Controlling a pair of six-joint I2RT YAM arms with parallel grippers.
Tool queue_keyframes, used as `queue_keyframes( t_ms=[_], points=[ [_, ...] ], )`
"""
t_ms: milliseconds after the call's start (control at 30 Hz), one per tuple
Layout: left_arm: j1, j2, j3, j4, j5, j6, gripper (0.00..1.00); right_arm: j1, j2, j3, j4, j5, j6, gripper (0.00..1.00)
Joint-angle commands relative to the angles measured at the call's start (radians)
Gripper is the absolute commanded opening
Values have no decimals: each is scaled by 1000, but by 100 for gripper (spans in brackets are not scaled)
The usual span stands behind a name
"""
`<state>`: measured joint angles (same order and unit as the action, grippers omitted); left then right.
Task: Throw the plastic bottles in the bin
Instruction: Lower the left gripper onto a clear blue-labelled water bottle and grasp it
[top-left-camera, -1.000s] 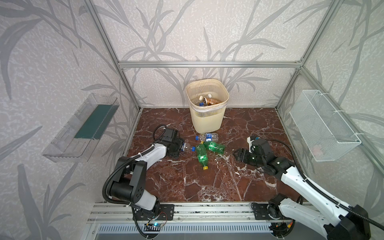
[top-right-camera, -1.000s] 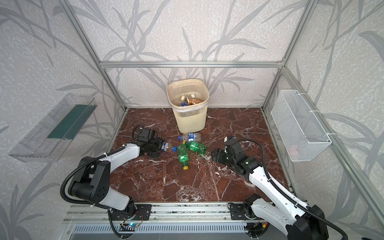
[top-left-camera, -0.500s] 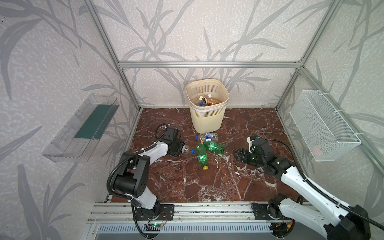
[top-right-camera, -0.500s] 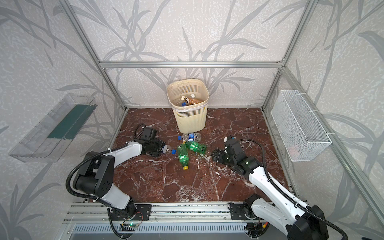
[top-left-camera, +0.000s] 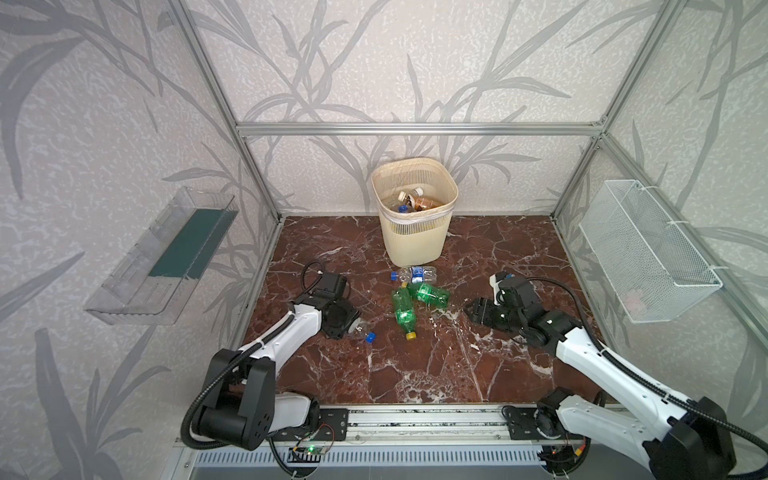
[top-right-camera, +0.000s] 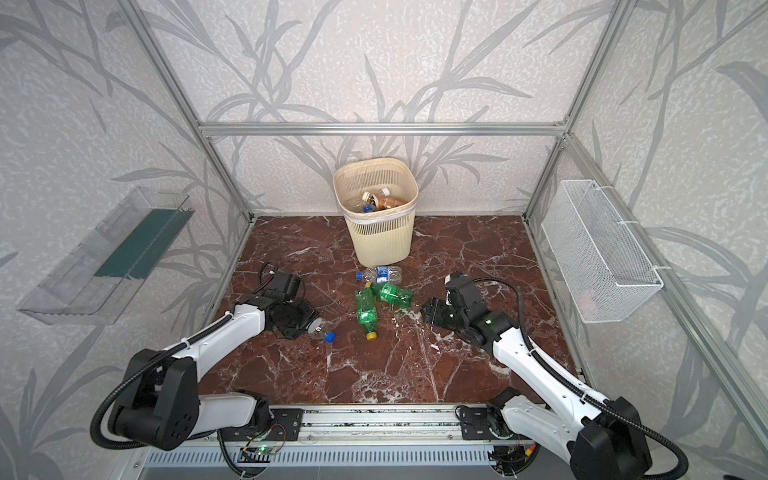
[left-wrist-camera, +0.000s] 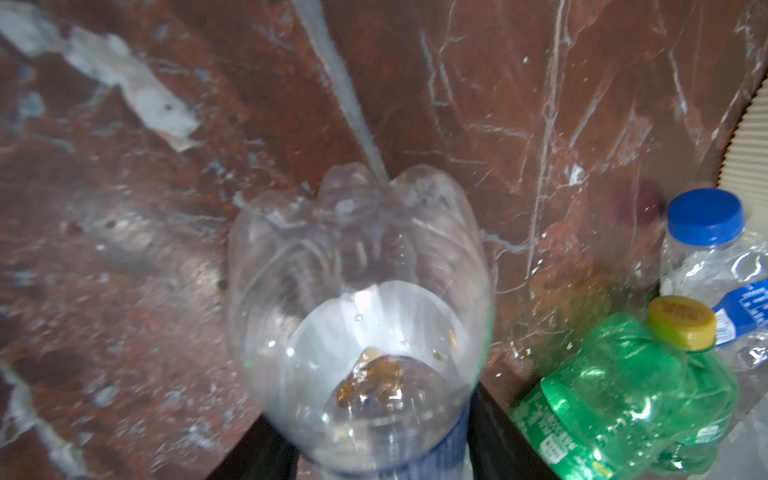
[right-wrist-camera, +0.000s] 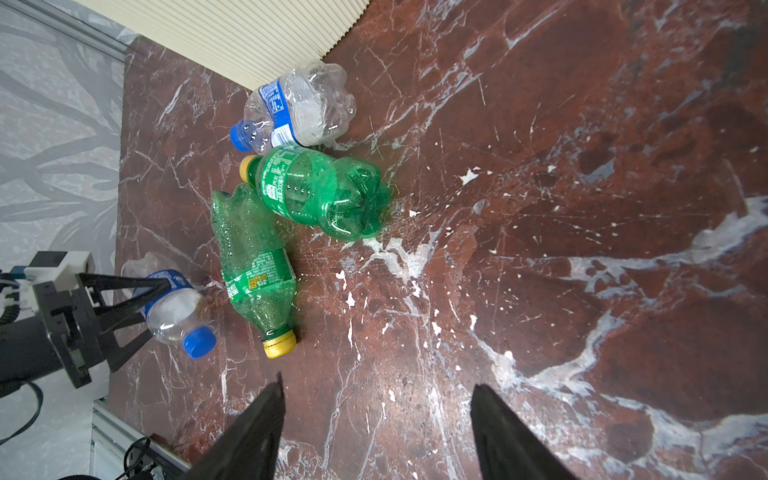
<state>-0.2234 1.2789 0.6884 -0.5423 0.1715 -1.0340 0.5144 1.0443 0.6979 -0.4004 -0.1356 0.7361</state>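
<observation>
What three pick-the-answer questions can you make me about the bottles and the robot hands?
1. Where does the bin stand?
A. at the back of the marble floor, in the middle
B. beside the left arm's base
C. in the front right corner

2. How many green bottles lie on the floor?
A. one
B. four
C. two

3. What is the left gripper doing?
A. hanging open and empty
B. clamping a clear blue-capped bottle
C. reaching into the bin

Answers:
1 A, both top views show it mid-back.
2 C, the right wrist view shows two, both yellow-capped.
3 B, it clamps the bottle at its blue label.
</observation>
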Motion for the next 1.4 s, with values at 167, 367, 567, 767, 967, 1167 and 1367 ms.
queue_keyframes(
  t_ms=[167,367,567,767,967,1167,1367],
  points=[
    [1,-113,-78,-157,34,103,70,16,35,28,36,-9,-5,71],
    [-1,-145,-82,-178,37,94,78,27,36,32,28,1,-6,70],
    [-1,-167,-98,-177,43,80,76,29,23,28,18,10,-5,70],
    [-1,-155,-120,-150,53,71,75,30,19,24,19,8,-4,69],
    [-1,-147,-130,-127,64,67,70,29,11,18,18,11,-3,69],
    [-1,-151,-133,-128,63,65,66,30,8,18,16,13,-4,68],
    [-1,-174,-123,-131,60,61,65,29,8,19,15,16,-4,68]
  ],
)
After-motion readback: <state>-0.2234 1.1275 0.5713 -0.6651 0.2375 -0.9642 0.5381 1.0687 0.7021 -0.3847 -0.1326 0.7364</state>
